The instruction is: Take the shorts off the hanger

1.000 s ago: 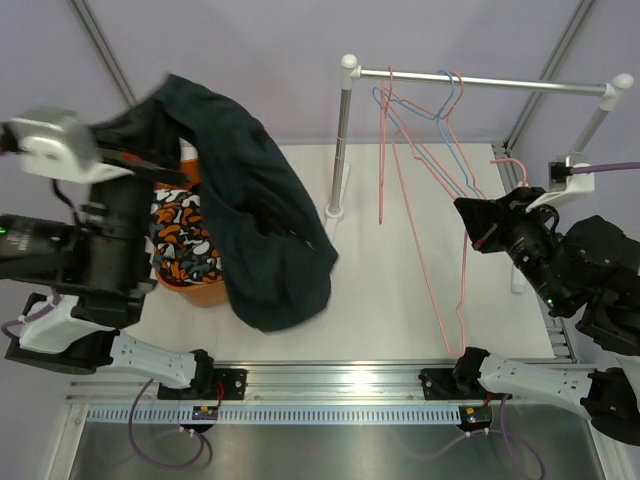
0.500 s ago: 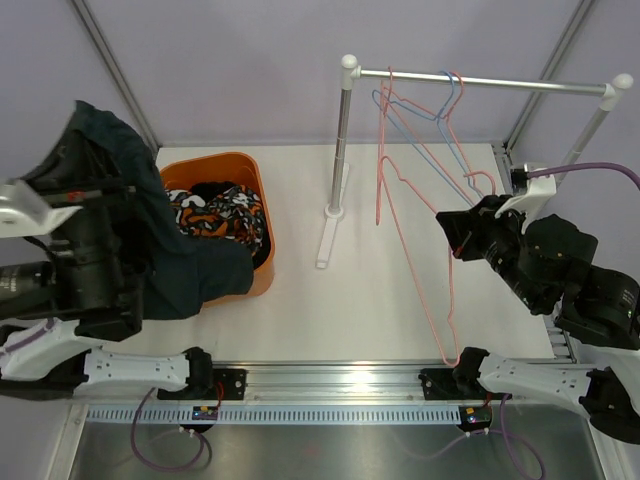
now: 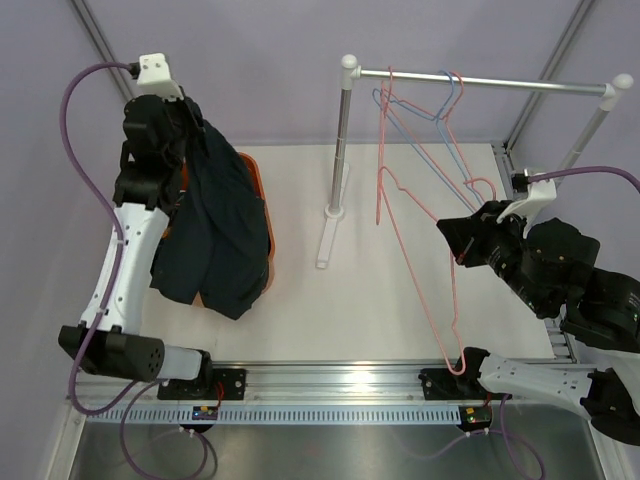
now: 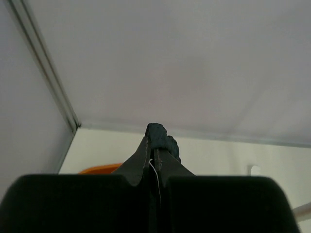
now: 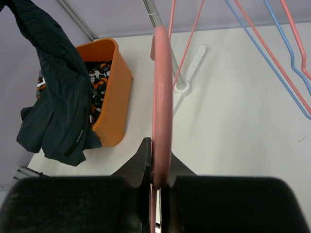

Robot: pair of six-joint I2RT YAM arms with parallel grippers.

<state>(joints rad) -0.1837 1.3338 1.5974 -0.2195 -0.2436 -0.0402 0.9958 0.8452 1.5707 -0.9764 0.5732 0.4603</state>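
The left fingers (image 4: 148,158) are pressed shut on the navy shorts (image 3: 215,235), which hang lengthwise straight down over the orange bin (image 5: 112,109); the left arm is nearest the bin. Well right of the bin, the right fingers (image 5: 146,162) pinch one bare pink hanger (image 5: 161,97). Two shorts show: the navy, and a camouflage pair (image 5: 99,77) inside the bin.

Your left arm (image 3: 125,255) now is lower beside the orange bin (image 3: 266,215) instead of raised high at the left edge, so the dark shorts (image 3: 215,240) pinched in your left gripper (image 4: 153,153) hang straight down over it.
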